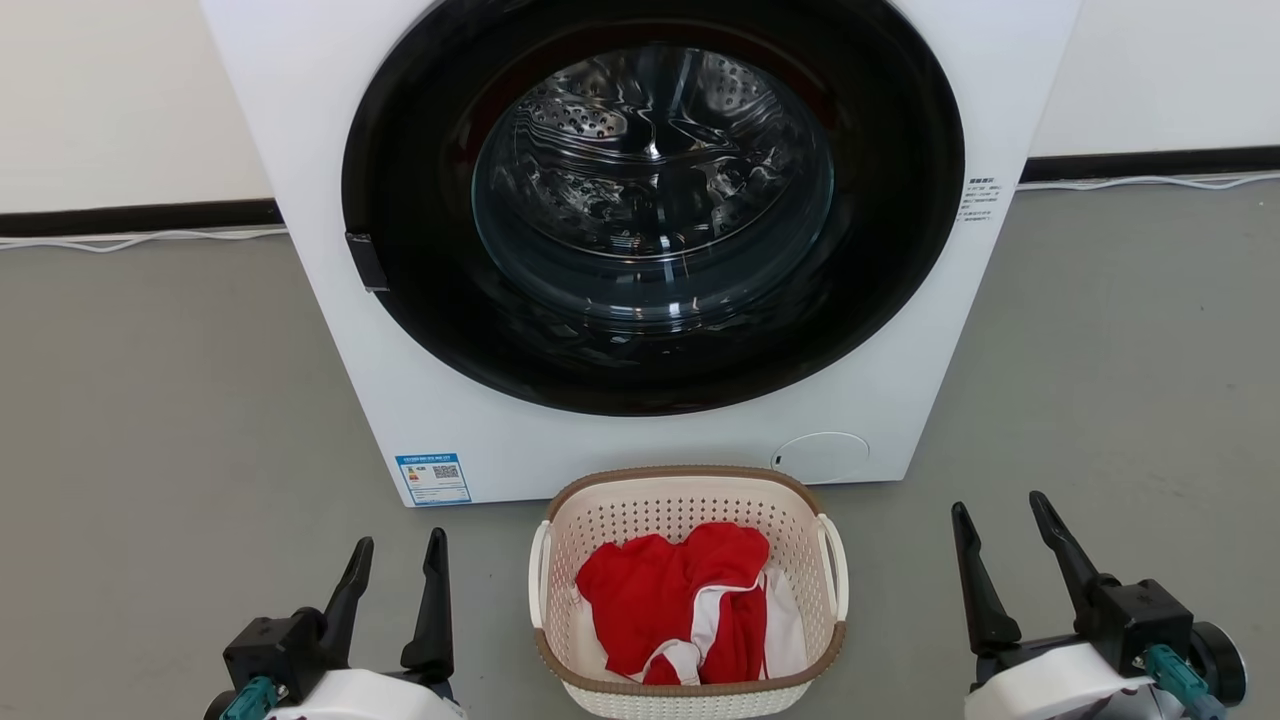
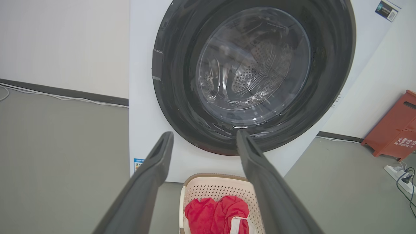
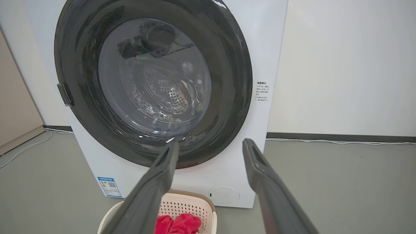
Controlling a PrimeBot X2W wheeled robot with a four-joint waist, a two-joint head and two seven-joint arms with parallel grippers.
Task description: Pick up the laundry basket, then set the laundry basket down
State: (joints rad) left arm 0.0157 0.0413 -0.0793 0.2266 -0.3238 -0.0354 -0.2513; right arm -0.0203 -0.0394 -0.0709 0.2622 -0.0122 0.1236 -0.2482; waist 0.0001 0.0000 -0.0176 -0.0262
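On the grey floor (image 1: 150, 400), just before the white front-loading washing machine (image 1: 600, 450), the small cream perforated plastic laundry basket (image 1: 640, 520) with its brown rim sits between my left gripper (image 1: 400, 545) and right gripper (image 1: 1000, 505), both spread wide and holding nothing. I'd close on both white loop handles (image 1: 838, 570) together and lift level. The basket's near wall is cut off at the bottom edge of the head view, so the handle clearance is probably tighter than I can judge.

Top of washing machine (image 1: 300, 150) was cut off by upper edge. Near wall of laundry basket (image 1: 690, 508) was clipped at bottom edge; red cloth (image 1: 660, 600) hid its floor. Blue label (image 1: 433, 479) text was too small to read. One finger of right gripper (image 3: 211, 144) covered part of the basket.
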